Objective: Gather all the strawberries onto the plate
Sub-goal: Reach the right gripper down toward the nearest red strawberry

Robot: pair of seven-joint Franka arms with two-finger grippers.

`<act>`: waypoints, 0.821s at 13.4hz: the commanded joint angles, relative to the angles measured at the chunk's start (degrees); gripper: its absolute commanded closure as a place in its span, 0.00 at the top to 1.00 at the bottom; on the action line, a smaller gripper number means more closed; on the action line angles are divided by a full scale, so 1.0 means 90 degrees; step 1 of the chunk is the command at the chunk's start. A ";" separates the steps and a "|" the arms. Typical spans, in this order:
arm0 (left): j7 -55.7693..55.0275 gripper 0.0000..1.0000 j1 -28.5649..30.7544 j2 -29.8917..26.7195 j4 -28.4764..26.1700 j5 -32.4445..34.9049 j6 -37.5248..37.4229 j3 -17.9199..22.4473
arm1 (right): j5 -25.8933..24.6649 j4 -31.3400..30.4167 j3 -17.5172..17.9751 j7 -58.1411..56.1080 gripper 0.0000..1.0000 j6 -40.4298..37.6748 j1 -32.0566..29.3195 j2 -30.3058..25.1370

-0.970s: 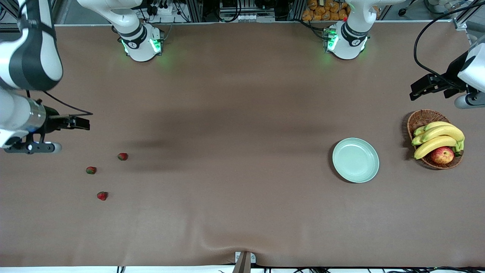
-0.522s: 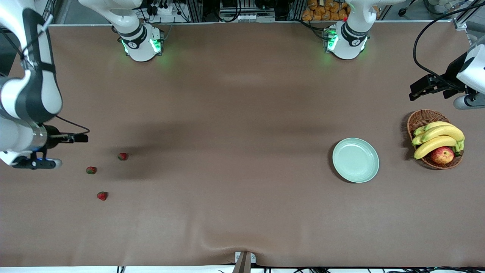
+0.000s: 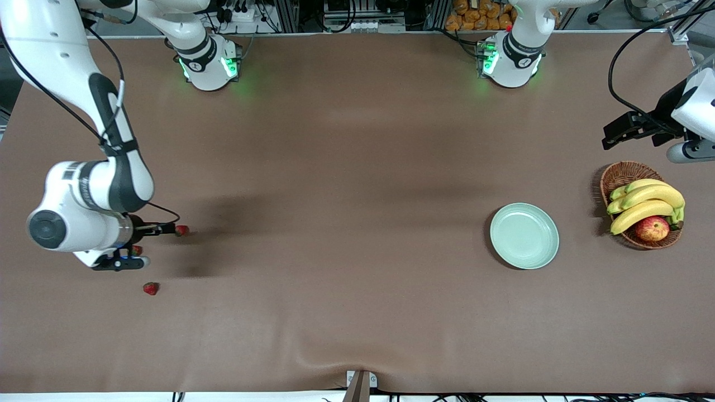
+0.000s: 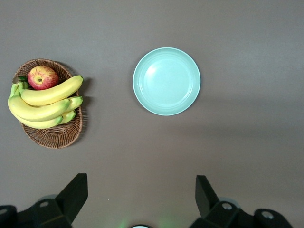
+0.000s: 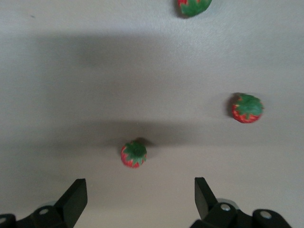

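Nearest, one strawberry (image 3: 150,288) lies on the table (image 3: 346,167); a second (image 3: 136,250), seemingly half hidden, and a third (image 3: 181,230) sit under the right tool (image 5: 137,202), which hangs open and empty. Toward the left arm's end, the plate (image 3: 524,235) is empty; the left tool (image 4: 141,202) waits open, high above.

From high across the table I look down at both bases. My left wrist camera faces straight down from well above the plate (image 4: 166,80) and wicker basket (image 4: 57,135); my right wrist camera looks down, close over three strawberries (image 5: 134,154).
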 commanded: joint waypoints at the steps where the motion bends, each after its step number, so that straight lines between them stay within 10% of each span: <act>1: 0.0077 1.00 -0.0023 0.0003 0.0070 -0.0010 0.0005 -0.0001 | 0.0239 -0.0149 -0.0011 0.0413 1.00 0.0354 0.0050 0.0082; 11: 0.0087 1.00 -0.0014 0.0013 0.0080 -0.0020 0.0024 -0.0001 | 0.0709 -0.0207 -0.0011 0.0522 1.00 0.0561 0.0001 0.0532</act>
